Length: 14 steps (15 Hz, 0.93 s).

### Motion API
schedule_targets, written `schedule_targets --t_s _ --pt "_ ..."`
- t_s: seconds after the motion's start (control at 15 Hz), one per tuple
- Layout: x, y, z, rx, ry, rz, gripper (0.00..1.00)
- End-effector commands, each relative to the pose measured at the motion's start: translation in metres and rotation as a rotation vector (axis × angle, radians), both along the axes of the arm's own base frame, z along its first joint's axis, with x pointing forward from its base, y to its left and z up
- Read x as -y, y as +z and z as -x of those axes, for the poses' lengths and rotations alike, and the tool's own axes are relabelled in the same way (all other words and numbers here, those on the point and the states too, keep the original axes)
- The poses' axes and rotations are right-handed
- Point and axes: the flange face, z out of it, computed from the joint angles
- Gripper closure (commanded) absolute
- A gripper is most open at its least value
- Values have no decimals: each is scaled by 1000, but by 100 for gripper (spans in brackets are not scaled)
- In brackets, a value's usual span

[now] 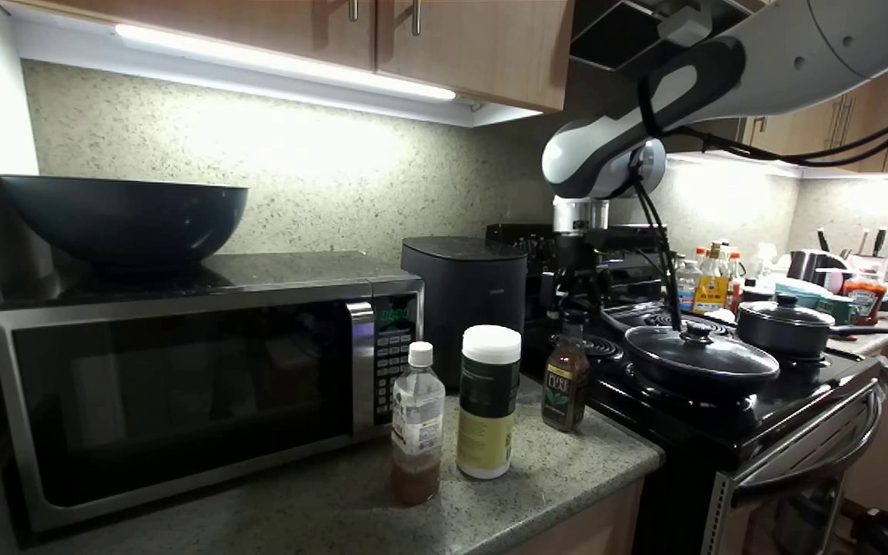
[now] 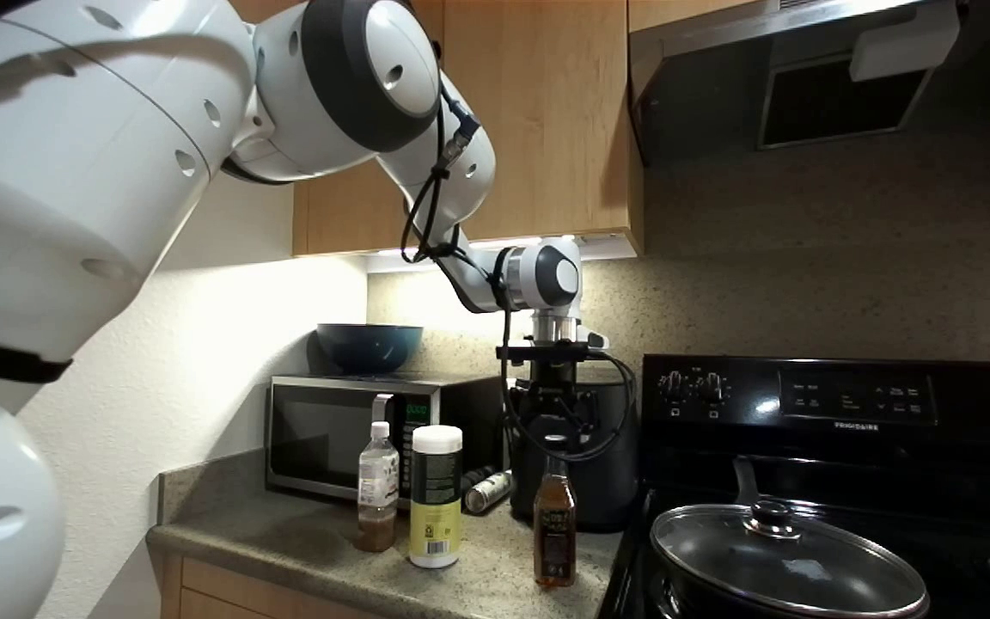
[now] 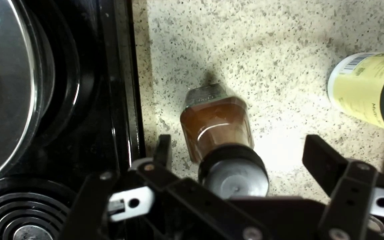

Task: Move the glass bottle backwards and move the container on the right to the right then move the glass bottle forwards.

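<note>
Where ext. views go murky, wrist view shows fingers [image 3: 323,163] apart, glass btl. [image 3: 218,123] prob. between.

Two foreground bottles [image 1: 566,389], one white-lidded container [image 1: 488,405], one microwave [image 1: 182,401], two stovetop pans [image 1: 700,370]

My gripper [image 2: 555,429] is at the top of the glass bottle [image 2: 555,535], over the counter [image 2: 499,565].
The bottle stands upright near the black stove [image 2: 753,440], with amber liquid inside; how my jaws stand is difficult to see before the dark appliance [image 2: 608,481] behind. Toward the microwave [image 2: 323,434], apart from the bottle, stands upright the container [image 2: 436,516] with white lid and yellow lower part; just beside it is a clear bottle [image 2: 377,481] with white cap and brown liquid at the bottom. A blue bowl [image 2: 370,346] sits on the microwave, and on the stove a pan [image 2: 804,569] with glass lid. My white arm [image 2: 117,172] goes across the upper left and bends down to the gripper.
</note>
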Motion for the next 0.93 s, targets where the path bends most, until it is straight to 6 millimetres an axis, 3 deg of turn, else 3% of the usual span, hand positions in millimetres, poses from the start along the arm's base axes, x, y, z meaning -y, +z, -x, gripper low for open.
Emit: schedule_targets --t_s 0.0,0.13,0.6,0.87 --pt "3 -2 -8 -17 45 -3 27" --pt "3 -5 -10 -24 51 -2 32" --pt "6 0 -11 -4 18 10 78" --pt "3 7 -6 17 -26 24 82"
